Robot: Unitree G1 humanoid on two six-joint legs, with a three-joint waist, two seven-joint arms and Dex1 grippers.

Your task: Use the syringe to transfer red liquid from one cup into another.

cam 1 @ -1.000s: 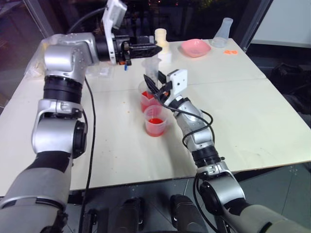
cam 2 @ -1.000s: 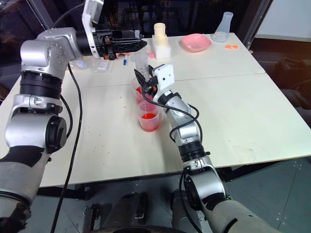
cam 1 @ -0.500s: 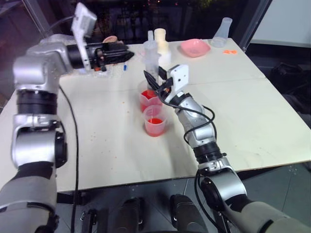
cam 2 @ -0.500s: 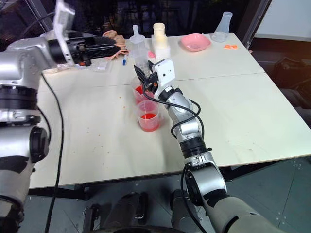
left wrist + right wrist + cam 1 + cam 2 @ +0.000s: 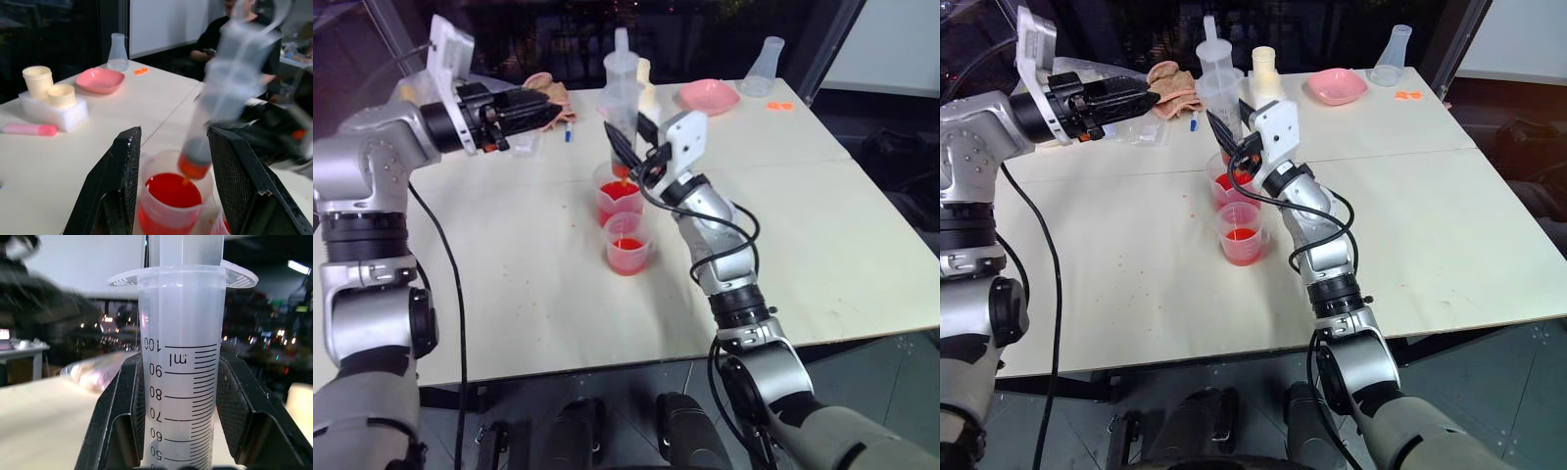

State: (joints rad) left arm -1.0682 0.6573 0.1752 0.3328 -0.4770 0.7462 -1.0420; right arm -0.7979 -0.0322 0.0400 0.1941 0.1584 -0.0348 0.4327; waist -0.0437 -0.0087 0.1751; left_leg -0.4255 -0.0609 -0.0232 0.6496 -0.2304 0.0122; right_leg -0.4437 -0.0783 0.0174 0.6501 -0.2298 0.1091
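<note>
Right gripper (image 5: 628, 147): clamped on the large clear plastic syringe (image 5: 621, 93).
Left gripper (image 5: 551, 105): fingers apart, empty.
Far clear cup (image 5: 618, 204): red liquid (image 5: 172, 190), base cut off.

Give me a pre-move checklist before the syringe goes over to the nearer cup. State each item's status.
1. Right claw shut on the syringe: ok, its fingers clamp the barrel on both sides in the right wrist view.
2. Syringe upright: ok, plunger end up, orange tip down.
3. Tip clear of the farther cup: not yet, it hangs inside the cup just above the red liquid in the left wrist view.
4. Barrel loaded with red liquid: partly; red liquid shows at the bottom of the barrel.
5. Nearer cup upright and unblocked: ok, it stands right beside the farther cup.
6. Left claw out of the path: ok, open and off to the left, holding nothing.
</note>
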